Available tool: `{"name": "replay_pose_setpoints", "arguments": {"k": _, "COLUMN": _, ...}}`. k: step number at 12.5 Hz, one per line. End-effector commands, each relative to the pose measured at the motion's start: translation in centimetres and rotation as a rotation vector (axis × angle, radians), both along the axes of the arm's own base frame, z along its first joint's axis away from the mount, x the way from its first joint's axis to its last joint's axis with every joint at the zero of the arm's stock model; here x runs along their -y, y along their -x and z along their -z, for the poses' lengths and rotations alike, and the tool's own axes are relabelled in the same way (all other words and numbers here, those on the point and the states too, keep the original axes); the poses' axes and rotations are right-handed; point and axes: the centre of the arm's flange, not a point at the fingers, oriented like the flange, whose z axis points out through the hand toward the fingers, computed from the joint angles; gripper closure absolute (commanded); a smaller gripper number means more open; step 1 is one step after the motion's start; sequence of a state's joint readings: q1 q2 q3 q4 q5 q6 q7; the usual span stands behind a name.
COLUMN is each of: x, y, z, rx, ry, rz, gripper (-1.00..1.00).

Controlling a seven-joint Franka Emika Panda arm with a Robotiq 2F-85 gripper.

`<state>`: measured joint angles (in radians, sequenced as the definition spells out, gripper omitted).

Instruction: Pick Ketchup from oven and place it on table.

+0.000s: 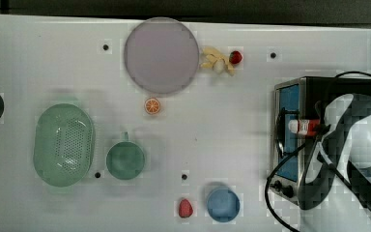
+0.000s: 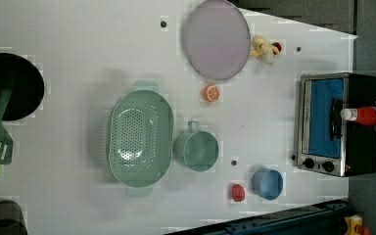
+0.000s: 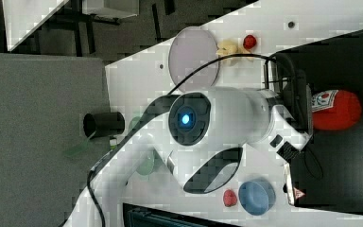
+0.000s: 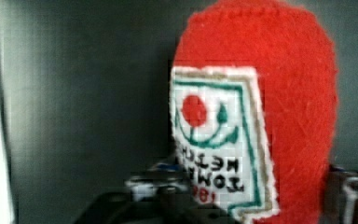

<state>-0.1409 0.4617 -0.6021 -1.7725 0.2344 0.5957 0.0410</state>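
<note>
- The ketchup (image 2: 367, 116) is seen lying on its side on the black top of the oven (image 2: 340, 122), its white cap toward the oven's blue glass door; in the top view the oven sits at the 3 o'clock edge of the table (image 1: 53, 58).
- The pincer (image 1: 322, 126) is positioned at the bottle's red body, behind the cap. In the wrist view a finger (image 4: 349, 191) is seen on one side of the label and dark finger parts on the other, so the bottle is straddled.
- The jaws are partly drawn in around the bottle; whether they are already pressed firmly on it cannot be told.
- The step in hand is judged to be the grasp. It would be done well if the closing is finished squarely across the body, so the round bottle is not rolled or squeezed out sideways.
- A straight lift should follow before any sideways travel, so the oven's top and handle are cleared.
- Free table toward 9 o'clock of the oven in the top view, short of the blue bowl (image 1: 223, 203) and orange slice (image 1: 152, 106), is suggested for the set-down.
</note>
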Motion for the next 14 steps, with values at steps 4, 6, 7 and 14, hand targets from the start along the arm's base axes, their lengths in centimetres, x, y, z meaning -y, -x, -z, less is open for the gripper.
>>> {"name": "replay_pose_setpoints", "arguments": {"k": 4, "x": 1.9, "y": -0.1, "z": -5.5, "rx": 0.062, "ry": 0.068, "rz": -0.04, "gripper": -0.24}}
{"name": "replay_pose_setpoints", "arguments": {"k": 6, "x": 0.6, "y": -1.7, "z": -9.6, "rx": 0.098, "ry": 0.102, "rz": -0.129, "gripper": -0.24}}
{"name": "replay_pose_setpoints", "arguments": {"k": 7, "x": -0.7, "y": -2.5, "z": -11.5, "rx": 0.091, "ry": 0.114, "rz": -0.198, "gripper": -0.24}}
{"name": "replay_pose_setpoints", "arguments": {"k": 14, "x": -18.4, "y": -7.0, "z": -19.6, "rx": 0.04, "ry": -0.078, "rz": -0.523, "gripper": -0.24}}
